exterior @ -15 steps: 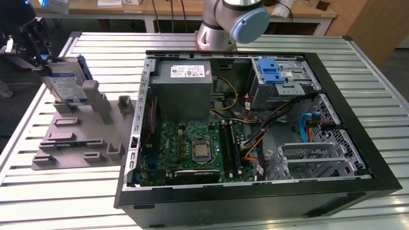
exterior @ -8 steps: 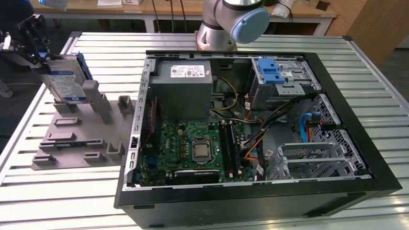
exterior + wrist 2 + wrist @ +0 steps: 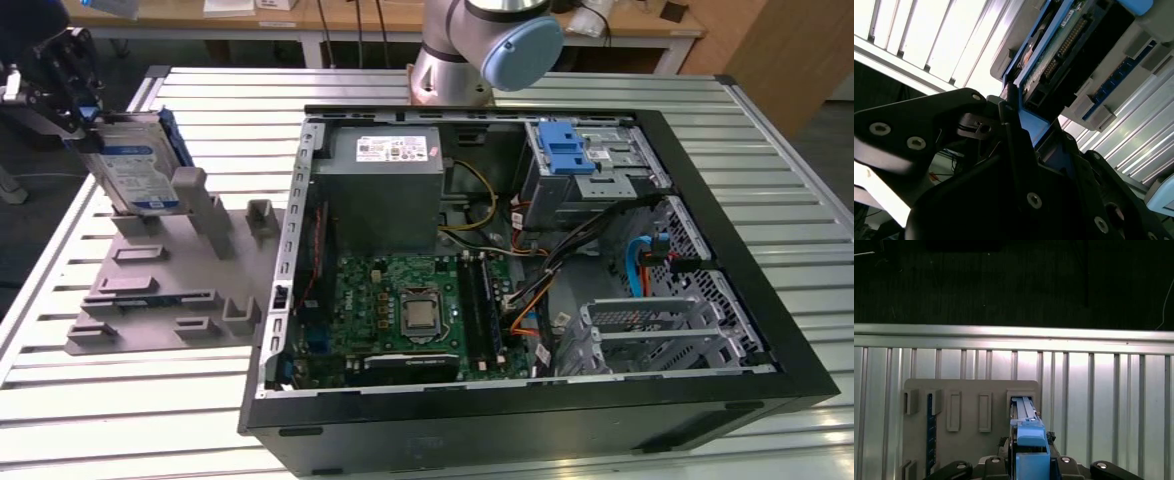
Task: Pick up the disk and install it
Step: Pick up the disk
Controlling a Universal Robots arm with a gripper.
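The disk point(image 3: 136, 168), silver-grey with a white-and-blue label and blue edge rails, stands tilted at the far end of the grey fixture plate point(image 3: 147, 300), on the exterior view's left. My gripper point(image 3: 83, 122) is at its upper end and shut on it. In the first wrist view the disk point(image 3: 1028, 432) shows edge-on between the black fingers point(image 3: 996, 460) of the gripper point(image 3: 1030, 462), its far end at a slot in the plate. The second wrist view shows the disk's circuit-board underside point(image 3: 1064, 47) held in the gripper point(image 3: 1021, 117). Whether its lower end still touches the slot, I cannot tell.
An open black computer case point(image 3: 534, 415) lies on the ribbed metal table point(image 3: 120, 420). Inside are a grey power-supply box point(image 3: 380, 170), a motherboard point(image 3: 400, 305) and a metal drive cage with a blue latch point(image 3: 571, 150). The arm's base point(image 3: 487, 45) stands behind the case.
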